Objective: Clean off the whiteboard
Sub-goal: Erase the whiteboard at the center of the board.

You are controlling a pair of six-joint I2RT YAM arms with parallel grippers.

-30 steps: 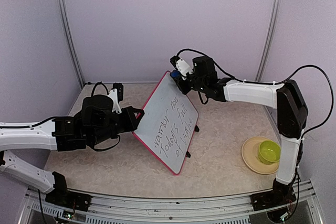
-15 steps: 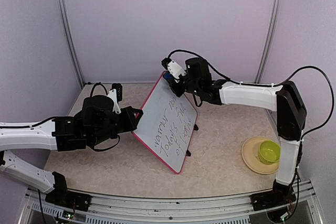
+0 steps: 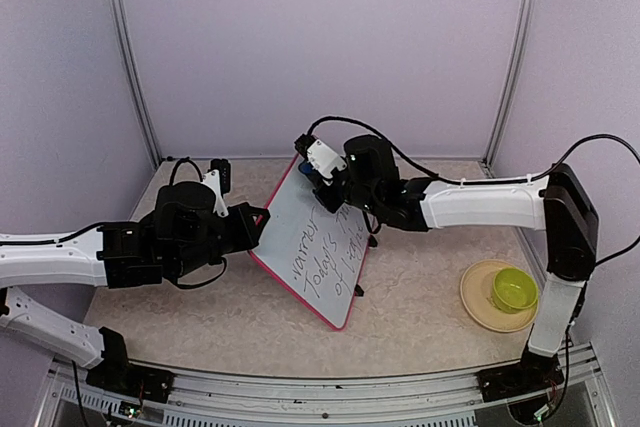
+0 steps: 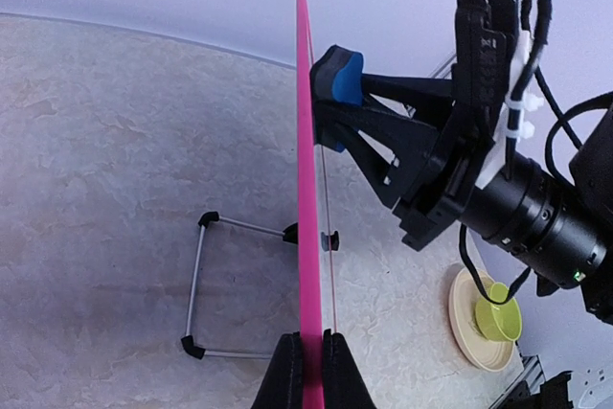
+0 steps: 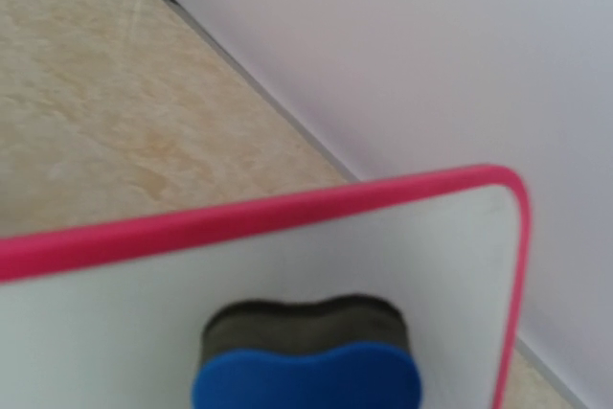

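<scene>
The whiteboard (image 3: 322, 252) stands tilted mid-table, with a pink rim and dark handwriting across its face. My left gripper (image 3: 262, 220) is shut on its left edge; in the left wrist view the black fingertips (image 4: 285, 363) pinch the pink rim (image 4: 306, 189), seen edge-on. My right gripper (image 3: 318, 175) is shut on a blue eraser (image 3: 311, 171) and presses it against the board's top corner. In the right wrist view the eraser (image 5: 306, 375) has its dark felt on the white surface (image 5: 402, 246) just below the rim. The right fingers are hidden there.
A beige plate (image 3: 478, 299) with a green bowl (image 3: 513, 289) sits at the right front. The board's wire stand (image 4: 196, 284) rests on the table behind it. Walls with metal posts close in the back and both sides.
My right gripper has carried the eraser leftward and down along the board's left edge toward my left gripper. The left gripper has kept its hold on the rim.
</scene>
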